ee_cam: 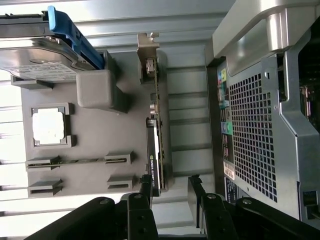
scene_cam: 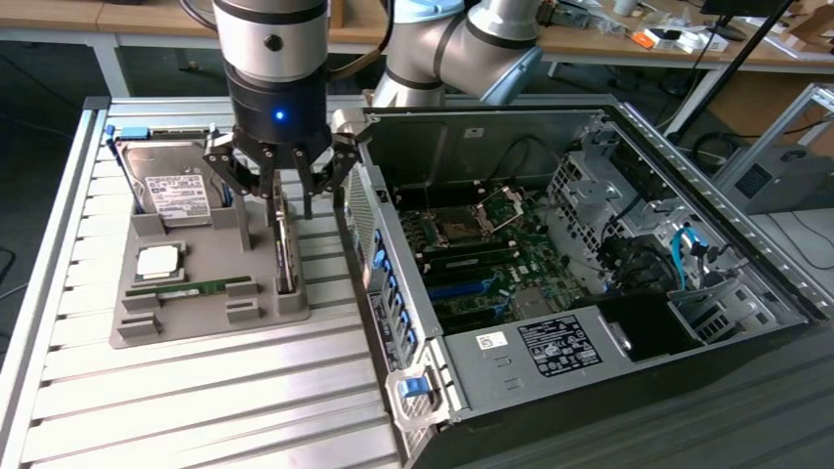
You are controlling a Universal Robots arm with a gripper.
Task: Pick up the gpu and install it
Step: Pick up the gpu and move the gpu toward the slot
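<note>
The tool (scene_cam: 277,181) hangs directly over the near half of the gpu (scene_cam: 284,256), its fingers spread apart and gripping nothing. The gpu stands on its edge in the grey holder (scene_cam: 195,322) on the desk (scene_cam: 195,410). Its long axis runs along the open computer case (scene_cam: 443,147), which is just beside it, and the hard drive (scene_cam: 176,191) is on the other side.

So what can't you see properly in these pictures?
Far end of the gpu: exterior view, behind the hand.
The hard drive: wrist view, cut off by the edge.
Words on the power-supply label: exterior view, too small.
Inside of the case: wrist view, behind its grille wall.
</note>
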